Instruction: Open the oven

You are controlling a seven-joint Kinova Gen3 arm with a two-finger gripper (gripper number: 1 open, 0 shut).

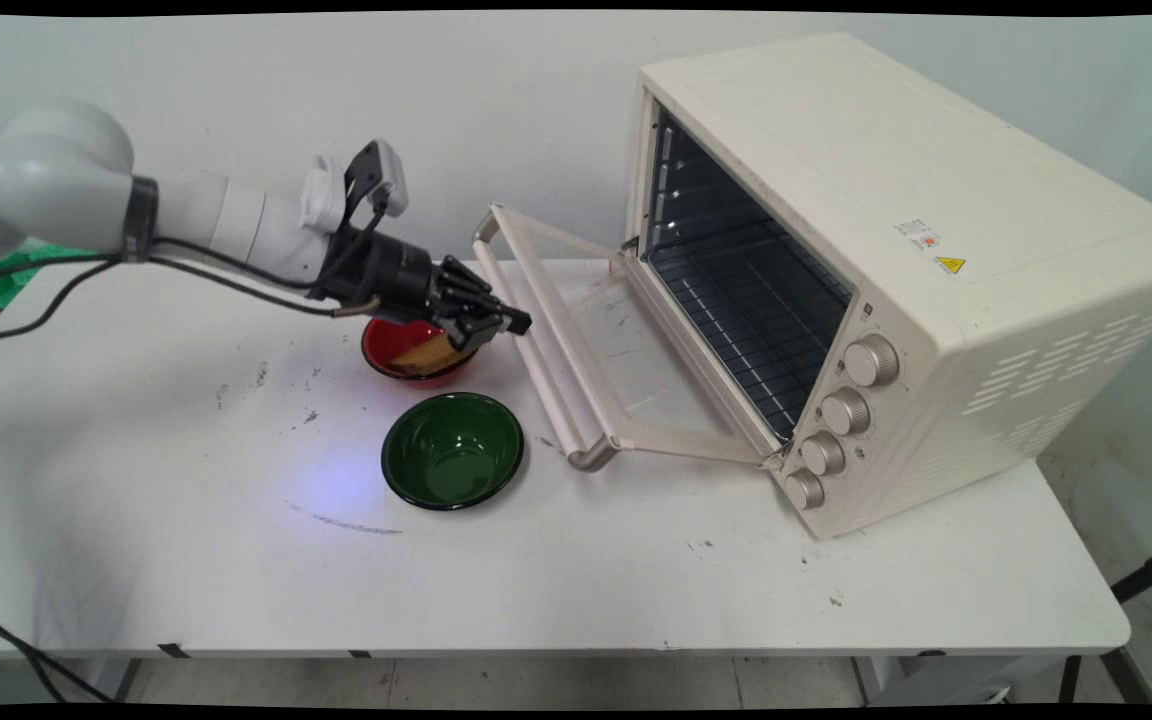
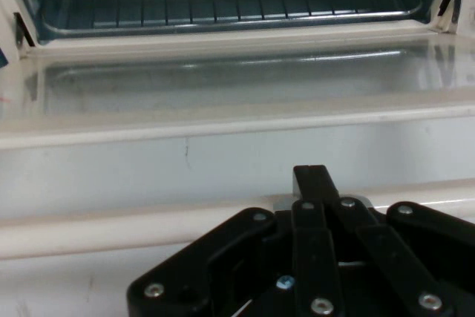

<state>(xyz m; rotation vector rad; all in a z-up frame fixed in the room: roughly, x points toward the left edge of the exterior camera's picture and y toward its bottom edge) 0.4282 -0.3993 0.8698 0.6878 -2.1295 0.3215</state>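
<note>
Main view: gripper (image 1: 514, 322) slanted downward above red bowl (image 1: 398, 346) — fingers together, gripping nothing.
Bowl contents: yellowish piece (image 1: 428, 352).
Nearby: green bowl (image 1: 452, 450); oven (image 1: 896, 270) — door (image 1: 596, 340) open.

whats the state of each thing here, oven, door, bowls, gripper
toaster oven: on the table, cavity empty, wire rack inside
oven door: folded partly open
red bowl: upright, a yellowish-brown piece in it
green bowl: upright, empty
gripper: shut, slanted downward, above the red bowl at the door's handle
</note>
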